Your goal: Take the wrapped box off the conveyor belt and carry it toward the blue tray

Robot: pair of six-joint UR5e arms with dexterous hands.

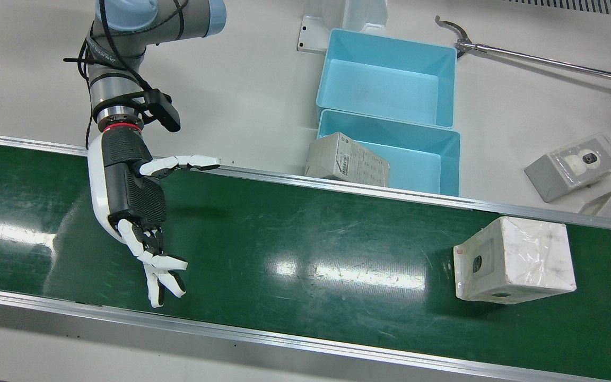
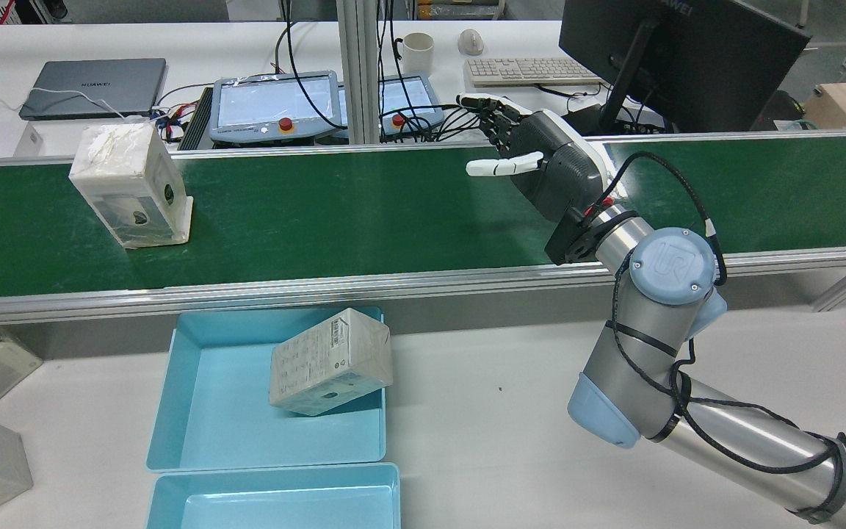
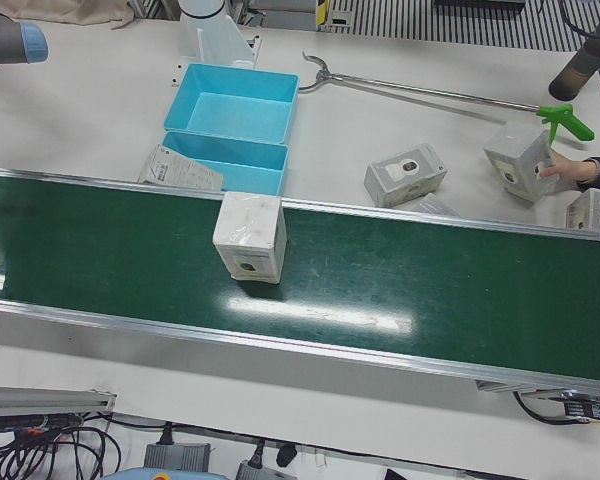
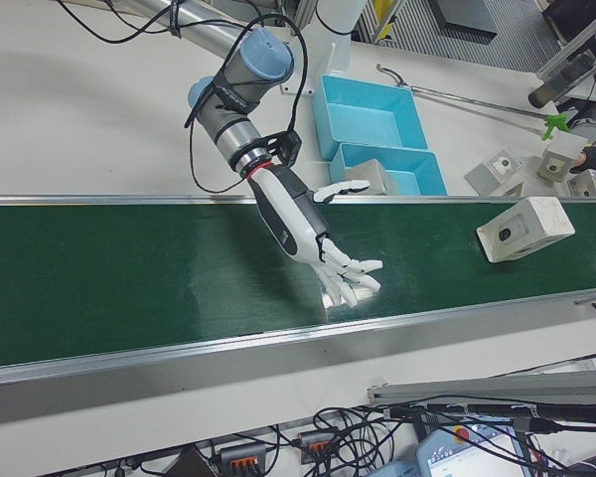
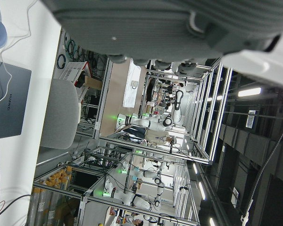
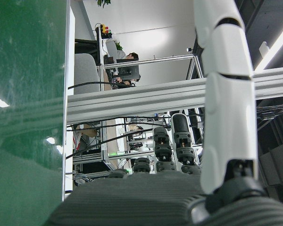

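The wrapped box (image 1: 515,260) (image 2: 129,195) (image 3: 250,237) (image 4: 526,229), white under clear film, stands on the green conveyor belt (image 1: 305,239). My right hand (image 1: 136,212) (image 2: 540,165) (image 4: 308,234) hovers over the belt far from the box, open, fingers (image 6: 224,94) spread and holding nothing. Two blue trays (image 1: 417,159) (image 2: 203,397) sit beside the belt; the nearer one has an off-white box (image 1: 347,159) (image 2: 331,364) leaning on its rim. Of my left hand (image 5: 155,23) only the palm, knuckles and part of the thumb show, in its own view.
A long grabber tool (image 1: 539,58) lies on the table past the trays. More wrapped boxes (image 1: 576,167) rest on the table, and a person's hand (image 3: 570,172) touches one. Teach pendants (image 2: 276,103), a keyboard (image 2: 526,70) and a monitor stand beyond the belt.
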